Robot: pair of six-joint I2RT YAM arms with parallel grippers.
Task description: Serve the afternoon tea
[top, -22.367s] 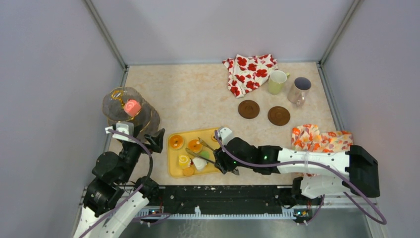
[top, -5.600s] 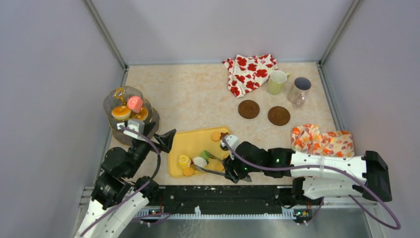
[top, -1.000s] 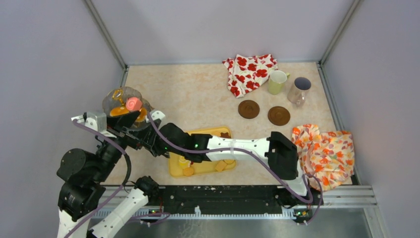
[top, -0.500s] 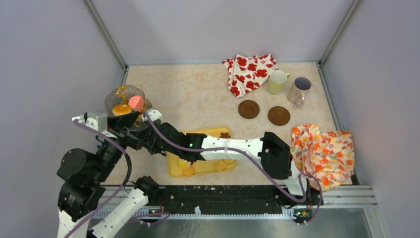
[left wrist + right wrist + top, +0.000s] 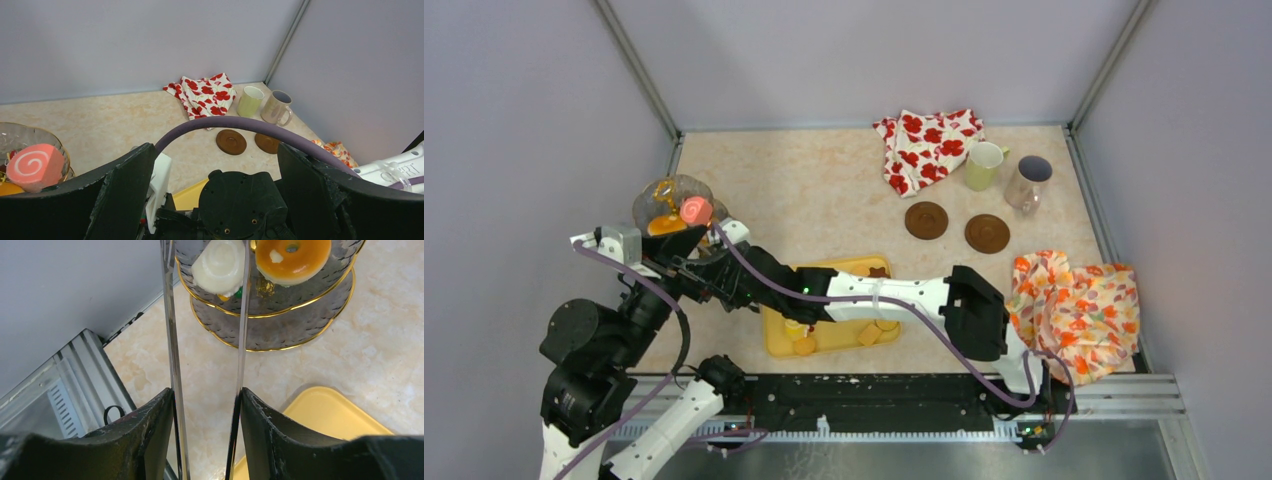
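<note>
Swung over from the yellow tray (image 5: 325, 425) since a few seconds ago, the right gripper (image 5: 206, 412) is now reaching to the tiered stand (image 5: 280, 335), and the white sweet (image 5: 220, 265) that was lying on the tray is now sitting on a gold-rimmed tier, just beside an orange tart (image 5: 292, 257). The right gripper's jaws are clamping the metal tongs (image 5: 172, 365), whose two blades are standing apart on either side of the white sweet; whether they are touching it cannot be told. A pink swirl roll (image 5: 34, 167) is resting on the stand's top dish.

The left gripper (image 5: 215, 155) is hovering just beside the stand, above the right arm's wrist, jaws spread wide and holding nothing. The stand is crowding the table's left edge, close to the wall. Bare tabletop is lying open beyond it, toward the far right corner, where the pale-yellow mug (image 5: 984, 165) and greyish mug (image 5: 1027, 180) are standing well apart from the stand.
</note>
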